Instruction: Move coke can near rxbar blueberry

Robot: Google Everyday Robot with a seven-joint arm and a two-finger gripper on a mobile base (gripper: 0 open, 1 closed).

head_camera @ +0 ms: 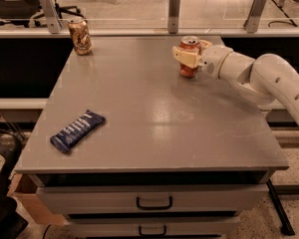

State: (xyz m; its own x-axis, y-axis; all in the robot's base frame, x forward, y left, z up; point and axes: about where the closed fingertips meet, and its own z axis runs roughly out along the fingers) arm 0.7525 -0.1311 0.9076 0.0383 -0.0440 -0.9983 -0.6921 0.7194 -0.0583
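Grey worktop (154,123): at its far right the gripper (192,54) has its fingers (185,58) clamped on the coke can (188,71); the rxbar blueberry (77,130) lies near left. A clean lift, then a low diagonal carry, should serve best.

White arm (271,76) extended leftward from the right edge, gripper (193,54) at far centre, fingers (185,58) clasping coke can (188,72)

On my feed I list: grey table (154,128), two drawers (154,202) under its front edge, each with a black handle; brown-gold can (80,36) upright at its far-left corner, well apart from the gripper (190,54) at far right; metal posts (174,10) behind; cardboard box (27,203) on the floor, lower left.
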